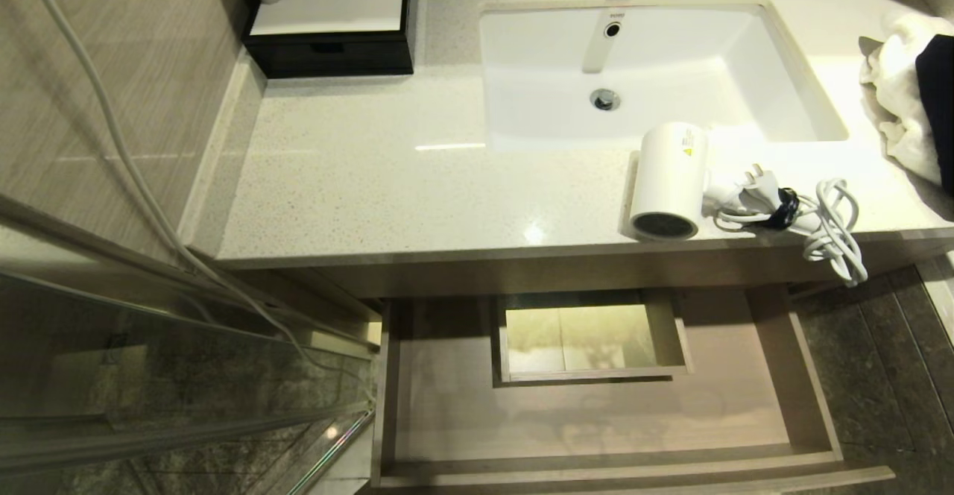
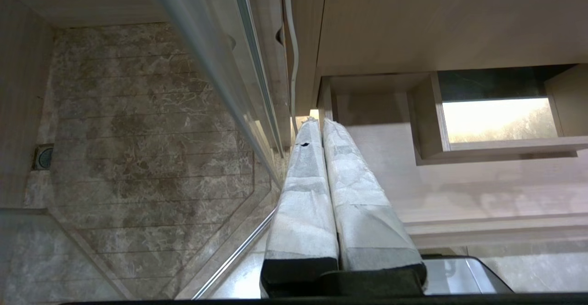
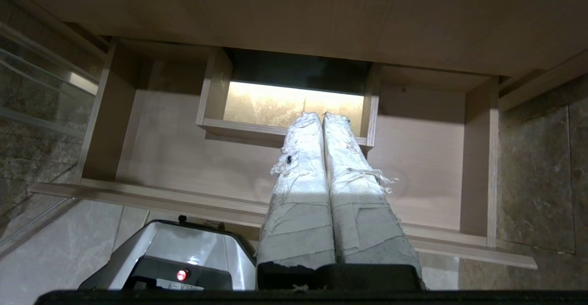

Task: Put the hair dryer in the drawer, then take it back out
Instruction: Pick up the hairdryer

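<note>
The white hair dryer [image 1: 669,180] lies on the pale counter near its front edge, right of centre, dark grille end toward me. Its pale cord and plug [image 1: 809,219] trail to the right and hang over the edge. Below the counter the wood-grain drawer [image 1: 589,413] stands pulled out, with nothing in it, and its walled cut-out [image 1: 589,338] sits in the middle. Neither arm shows in the head view. My left gripper [image 2: 320,123] is shut and empty near the drawer's left end [image 2: 367,167]. My right gripper [image 3: 321,116] is shut and empty, low in front of the drawer [image 3: 183,158].
A white sink [image 1: 745,55] is set in the counter behind the dryer. A black box with a white top [image 1: 332,21] stands at the back left, a white towel [image 1: 898,92] at the right edge. A glass shower panel [image 1: 149,376] stands close on the left.
</note>
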{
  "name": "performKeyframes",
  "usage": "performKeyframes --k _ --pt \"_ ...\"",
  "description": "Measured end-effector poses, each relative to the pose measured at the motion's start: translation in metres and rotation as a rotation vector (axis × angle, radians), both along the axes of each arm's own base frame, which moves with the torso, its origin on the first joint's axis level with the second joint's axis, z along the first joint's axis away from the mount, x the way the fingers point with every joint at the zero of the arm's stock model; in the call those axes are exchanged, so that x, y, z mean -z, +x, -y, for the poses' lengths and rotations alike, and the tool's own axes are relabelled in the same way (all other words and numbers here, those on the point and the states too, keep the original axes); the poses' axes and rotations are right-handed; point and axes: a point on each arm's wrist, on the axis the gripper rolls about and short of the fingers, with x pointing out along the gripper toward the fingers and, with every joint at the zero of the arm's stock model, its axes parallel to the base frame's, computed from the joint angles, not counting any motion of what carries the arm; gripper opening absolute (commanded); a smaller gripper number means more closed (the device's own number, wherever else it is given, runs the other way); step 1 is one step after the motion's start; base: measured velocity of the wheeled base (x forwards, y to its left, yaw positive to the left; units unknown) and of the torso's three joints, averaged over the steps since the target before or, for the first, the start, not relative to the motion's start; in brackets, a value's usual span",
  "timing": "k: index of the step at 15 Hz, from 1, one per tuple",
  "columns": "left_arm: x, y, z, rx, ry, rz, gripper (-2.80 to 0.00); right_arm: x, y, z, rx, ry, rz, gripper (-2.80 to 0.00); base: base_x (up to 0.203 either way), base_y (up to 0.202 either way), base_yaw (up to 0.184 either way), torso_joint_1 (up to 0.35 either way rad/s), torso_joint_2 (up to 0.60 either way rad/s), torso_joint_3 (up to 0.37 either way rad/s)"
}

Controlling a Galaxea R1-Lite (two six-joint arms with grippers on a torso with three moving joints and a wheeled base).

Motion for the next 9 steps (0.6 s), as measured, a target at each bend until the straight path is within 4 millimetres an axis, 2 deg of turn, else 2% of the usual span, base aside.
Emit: performKeyframes --k 9 --pt "0.0000 0.0000 0.0000 0.000 0.000 0.000 -2.80 -0.0004 -0.0003 0.0000 -0.001 0.001 -0.002 -2.80 0.000 0.000 0.000 0.010 0.00 0.004"
